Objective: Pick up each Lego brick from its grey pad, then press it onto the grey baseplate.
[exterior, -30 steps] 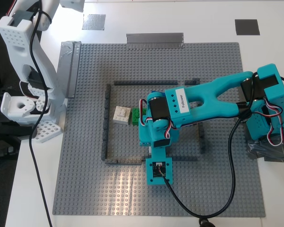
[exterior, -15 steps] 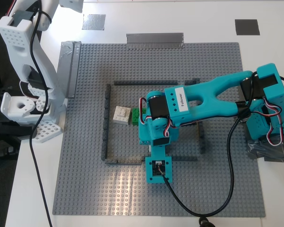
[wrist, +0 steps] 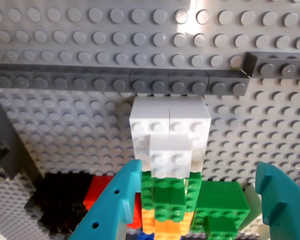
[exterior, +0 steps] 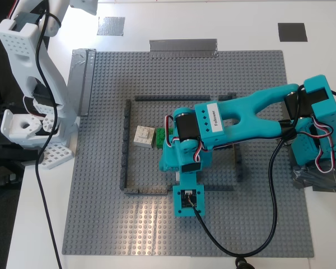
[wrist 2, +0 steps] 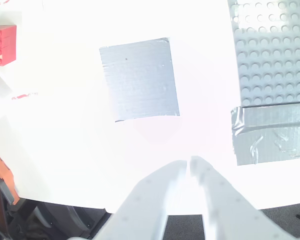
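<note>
My first gripper (wrist: pixel 200 172), teal, is open over a cluster of bricks inside the dark-grey wall outline (wrist: pixel 115 80) on the grey baseplate (exterior: pixel 257 112). A small white brick (wrist: pixel 170 156) sits on top of wider white bricks between and just beyond its fingers. It is almost wholly hidden by the teal arm in the exterior view (exterior: pixel 144 136). I cannot make out the blue brick; the teal arm hides that spot in the exterior view. My second gripper (wrist 2: pixel 190 167), white, is shut and empty near the bare silvery pad (wrist 2: pixel 140 80). The dark pad (exterior: pixel 292 32) is bare too.
Green (wrist: pixel 217 202), orange (wrist: pixel 167 227), red (wrist: pixel 102 192) and black (wrist: pixel 65 192) bricks lie by my first gripper's fingers. Duct-tape strips (exterior: pixel 183 47) hold the baseplate's edges. A red brick (wrist 2: pixel 2 45) sits on the white table. The white arm's base (exterior: pixel 28 123) stands at the exterior view's left.
The teal arm's forearm has shifted very slightly toward the exterior view's left. The bricks and the white arm have not moved.
</note>
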